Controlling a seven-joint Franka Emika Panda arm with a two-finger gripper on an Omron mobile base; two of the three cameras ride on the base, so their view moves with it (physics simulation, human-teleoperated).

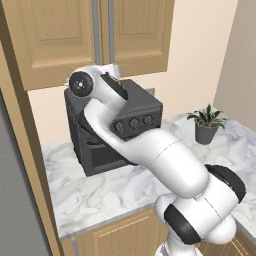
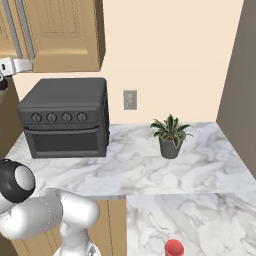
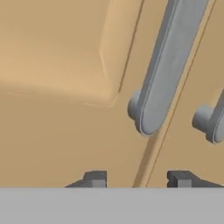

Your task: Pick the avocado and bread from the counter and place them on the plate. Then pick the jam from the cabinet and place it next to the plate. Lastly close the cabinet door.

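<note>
While the gripper (image 3: 136, 179) faces the closed cabinet door (image 3: 57, 87) just below its bar handle (image 3: 168, 65), fingers spread wide on nothing, the step looks like opening the cabinet for the jam; next it likely must catch that handle.
</note>
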